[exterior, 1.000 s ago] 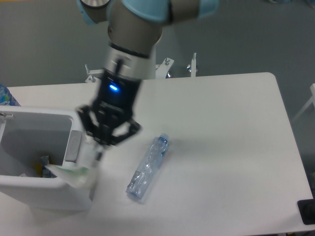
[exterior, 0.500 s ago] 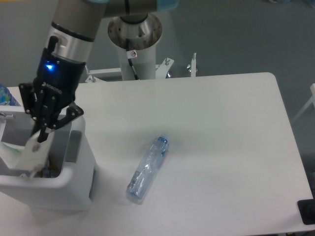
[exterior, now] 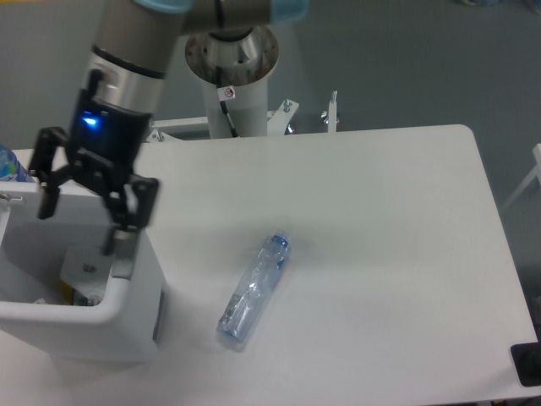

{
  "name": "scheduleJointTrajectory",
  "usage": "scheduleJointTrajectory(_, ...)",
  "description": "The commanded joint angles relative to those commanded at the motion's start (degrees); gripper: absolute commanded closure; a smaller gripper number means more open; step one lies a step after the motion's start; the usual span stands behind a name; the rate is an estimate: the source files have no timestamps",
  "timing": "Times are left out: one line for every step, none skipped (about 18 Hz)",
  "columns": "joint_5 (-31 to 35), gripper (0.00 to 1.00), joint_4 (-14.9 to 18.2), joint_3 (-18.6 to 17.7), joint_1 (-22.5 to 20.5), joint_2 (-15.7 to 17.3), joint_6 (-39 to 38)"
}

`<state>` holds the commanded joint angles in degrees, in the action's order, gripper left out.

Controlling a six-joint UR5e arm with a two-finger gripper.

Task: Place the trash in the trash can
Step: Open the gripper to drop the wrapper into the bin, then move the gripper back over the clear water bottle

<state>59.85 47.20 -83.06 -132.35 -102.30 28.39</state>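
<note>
Jaws are standing spread wide over the trash can, with nothing pinched between them; the gripper is hanging above the bin's open mouth with its blue light glowing. Inside the bin, a pale folded sheet with a small dark mark is lying against the inner wall, so that piece of trash appears to be delivered.

What is waiting is the crushed plastic bottle, lying on its side on the white table, well apart from the bin and to its right in the picture. It is pointing diagonally, the blue cap toward the far end and the flattened base toward the near edge of the table.

By the look of it, the bottle is going to handle as something very light and thin-walled. It is clear, smooth plastic, probably slick, and already buckled, so it will likely give further under a squeeze rather than resist. Being so light, it may skid or roll if one finger is touching before the other. The soundest hold is probably across the narrow width near the middle of the body, fingers closing at right angles to its long axis, where the creases may offer some purchase. The neck under the cap looks stiffer but is narrower and easier to miss.
</note>
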Motion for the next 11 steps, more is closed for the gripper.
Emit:
scheduleJointTrajectory(0.0,0.0,0.0,0.4,-1.2,-0.5,0.0)
scheduleJointTrajectory(0.1,0.0,0.0,0.5,-2.3,-1.3,0.1)
scheduleJointTrajectory(0.2,0.0,0.0,0.6,-3.2,-2.3,0.3)
scheduleJointTrajectory(0.2,0.0,0.0,0.8,-4.0,-3.3,1.2)
scheduleJointTrajectory(0.2,0.0,0.0,1.0,-4.4,-4.3,1.8)
scheduleJointTrajectory(0.2,0.0,0.0,1.2,-4.5,-5.3,1.9)
scheduleJointTrajectory(0.2,0.0,0.1,1.8,-4.6,-6.4,2.0)
scheduleJointTrajectory(0.3,0.0,0.1,2.3,-4.6,-7.6,1.9)
scheduleJointTrajectory(0.4,0.0,0.1,2.9,-4.7,-8.6,2.0)
scheduleJointTrajectory(0.4,0.0,0.1,3.3,-5.1,-9.5,1.9)
scheduleJointTrajectory(0.5,0.0,0.2,3.5,-5.4,-10.1,1.9)
